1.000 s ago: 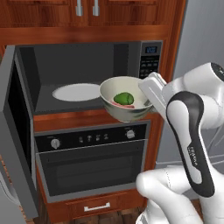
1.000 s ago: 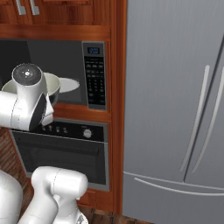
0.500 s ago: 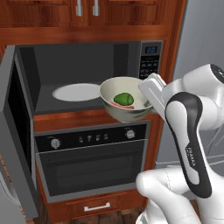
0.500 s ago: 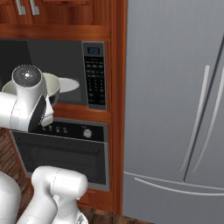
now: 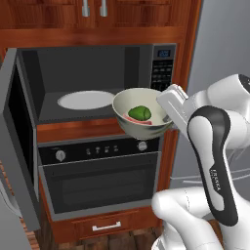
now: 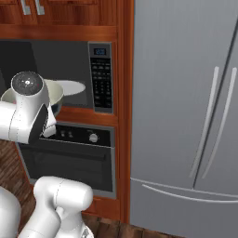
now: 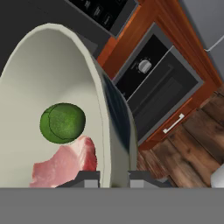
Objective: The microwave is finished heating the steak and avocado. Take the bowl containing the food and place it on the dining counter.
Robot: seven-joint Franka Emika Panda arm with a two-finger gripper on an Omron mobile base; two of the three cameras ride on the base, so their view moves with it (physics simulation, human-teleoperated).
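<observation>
The cream-white bowl (image 5: 142, 128) hangs in the air just in front of the open microwave (image 5: 83, 68), at its right side. My gripper (image 5: 167, 115) is shut on the bowl's right rim. In the hand view the rim runs down between my fingertips (image 7: 89, 177), one inside the bowl (image 7: 48, 65) and one outside. The dark green avocado (image 7: 62, 123) and the pinkish steak (image 7: 65, 162) lie in the bowl; both also show from the left base, avocado (image 5: 140, 113) above steak (image 5: 132, 119). From the right base my arm hides most of the bowl (image 6: 56, 94). The dining counter is out of view.
A flat white plate (image 5: 85, 99) lies inside the microwave. Its door (image 5: 19, 146) stands swung open at the left. Below is a knobbed oven (image 5: 97, 176) with a drawer under it. A steel fridge (image 6: 186, 116) stands to the right, wood cabinets above, wood floor (image 7: 197, 140) below.
</observation>
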